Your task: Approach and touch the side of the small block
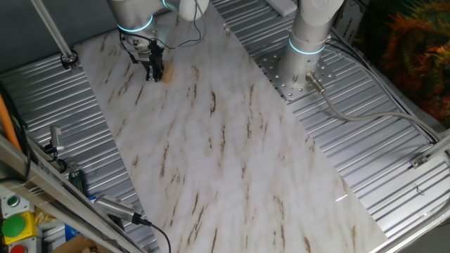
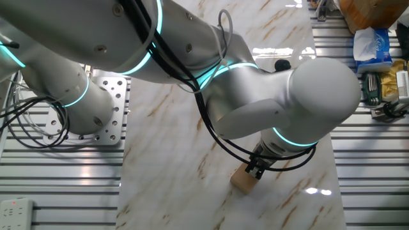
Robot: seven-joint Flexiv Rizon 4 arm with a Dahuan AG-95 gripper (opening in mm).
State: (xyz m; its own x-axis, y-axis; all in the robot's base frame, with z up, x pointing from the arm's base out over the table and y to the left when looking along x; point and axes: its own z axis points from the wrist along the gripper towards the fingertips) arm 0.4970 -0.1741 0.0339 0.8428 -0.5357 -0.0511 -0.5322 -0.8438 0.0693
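We see a robotics lab or workshop bench: a silver robot arm with glowing cyan joint rings is bolted through a perforated mounting plate onto a ribbed aluminium table, a marble-patterned sheet covers the middle, and cables and tools lie along the edges.
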